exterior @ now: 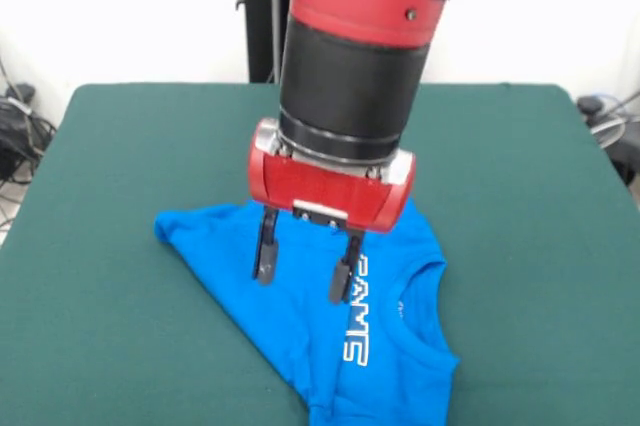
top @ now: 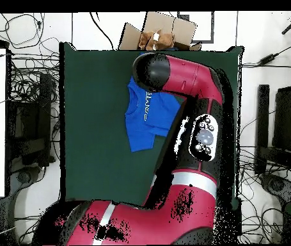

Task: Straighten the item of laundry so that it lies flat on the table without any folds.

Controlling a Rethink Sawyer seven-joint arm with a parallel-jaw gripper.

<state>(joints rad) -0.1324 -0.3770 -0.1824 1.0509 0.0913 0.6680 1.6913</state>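
One dark green tabletop [exterior: 120,166] fills the front view, carrying one bright blue T-shirt [exterior: 300,346]. The shirt lies toward the tabletop's near edge, roughly mid-width, with a pointed sleeve or corner reaching out to its left and white lettering [exterior: 355,311] running down its chest on the right. Its lower part runs out of the picture. One red and black arm [exterior: 350,56] hangs over the shirt's upper half. Its single pincer [exterior: 304,268] has two dark fingers [exterior: 265,246] spread apart, released, gripping nothing, tips well above the blue fabric just left of the lettering. Overhead, one cardboard box [top: 164,32] sits beyond the tabletop's edge nearest the shirt.
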